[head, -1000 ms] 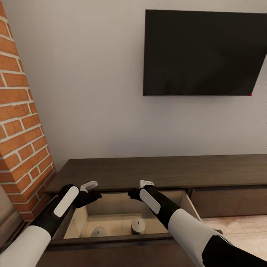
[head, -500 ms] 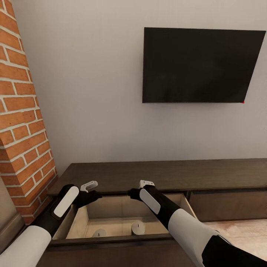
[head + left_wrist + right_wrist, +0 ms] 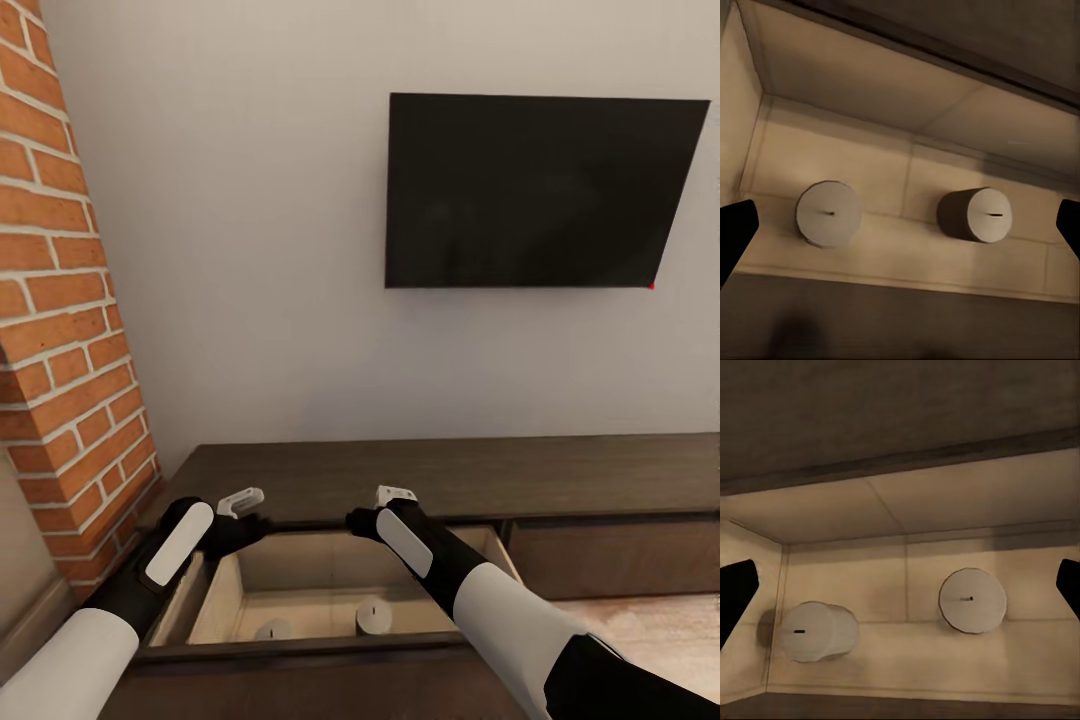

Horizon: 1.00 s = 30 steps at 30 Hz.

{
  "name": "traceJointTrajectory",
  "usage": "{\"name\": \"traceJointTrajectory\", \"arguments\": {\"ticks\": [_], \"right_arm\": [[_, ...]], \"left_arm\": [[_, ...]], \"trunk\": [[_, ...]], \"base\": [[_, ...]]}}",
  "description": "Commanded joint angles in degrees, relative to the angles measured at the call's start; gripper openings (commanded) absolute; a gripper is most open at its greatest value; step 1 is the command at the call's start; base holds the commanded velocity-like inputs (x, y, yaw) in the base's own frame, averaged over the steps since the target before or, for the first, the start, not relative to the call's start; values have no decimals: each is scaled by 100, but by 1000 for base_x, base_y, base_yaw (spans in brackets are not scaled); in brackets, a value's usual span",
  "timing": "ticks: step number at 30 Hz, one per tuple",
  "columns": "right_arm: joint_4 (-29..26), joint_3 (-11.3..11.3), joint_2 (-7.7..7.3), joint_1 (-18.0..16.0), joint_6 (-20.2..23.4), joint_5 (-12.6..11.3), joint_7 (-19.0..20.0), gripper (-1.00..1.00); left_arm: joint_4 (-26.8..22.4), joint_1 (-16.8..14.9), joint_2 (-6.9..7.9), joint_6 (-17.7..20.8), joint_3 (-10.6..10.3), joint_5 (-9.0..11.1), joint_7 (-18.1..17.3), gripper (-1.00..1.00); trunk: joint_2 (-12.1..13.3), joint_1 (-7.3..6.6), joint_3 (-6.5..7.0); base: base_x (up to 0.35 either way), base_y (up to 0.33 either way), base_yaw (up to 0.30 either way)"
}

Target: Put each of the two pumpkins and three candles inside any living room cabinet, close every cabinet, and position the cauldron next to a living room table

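The cabinet (image 3: 440, 470) is a long, low, dark brown unit against the wall, and its left drawer (image 3: 225, 590) is pulled out, pale inside. Two beige candles stand on the drawer floor, one candle (image 3: 272, 629) to the left and the other candle (image 3: 373, 614) to the right. The left wrist view looks down on both candles (image 3: 829, 214) (image 3: 979, 215), and so does the right wrist view (image 3: 973, 600) (image 3: 817, 631). My left gripper (image 3: 252, 524) and right gripper (image 3: 358, 521) hover above the drawer, both open and holding nothing. The pumpkins, cauldron and table are out of view.
A black TV (image 3: 540, 190) hangs on the grey wall above the cabinet. A red brick column (image 3: 60, 330) stands close on the left. Shut drawer fronts (image 3: 620, 555) continue to the right, with pale wood floor (image 3: 650, 625) in front.
The head camera has shifted, so the TV and the wall sit lower in the picture. Both grippers and the two candles keep their places over and in the drawer.
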Motion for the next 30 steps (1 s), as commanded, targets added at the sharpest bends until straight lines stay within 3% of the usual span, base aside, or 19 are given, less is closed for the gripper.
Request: {"name": "traceJointTrajectory", "arguments": {"ticks": [1, 26, 30], "right_arm": [[-4, 18, 0, -6, 9, -35, -43, 100], [-4, 18, 0, -6, 9, -35, -43, 100], [-4, 18, 0, -6, 9, -35, -43, 100]], "left_arm": [[-8, -4, 7, 0, -19, 60, 58, 100], [-8, -4, 6, -1, -19, 60, 59, 100], [-8, -4, 6, -1, -19, 60, 59, 100]], "trunk": [[38, -27, 14], [1041, -576, 589], [1041, -576, 610]], "base": [[-300, 0, 111], [-332, 0, 231], [-132, 0, 241]]}}
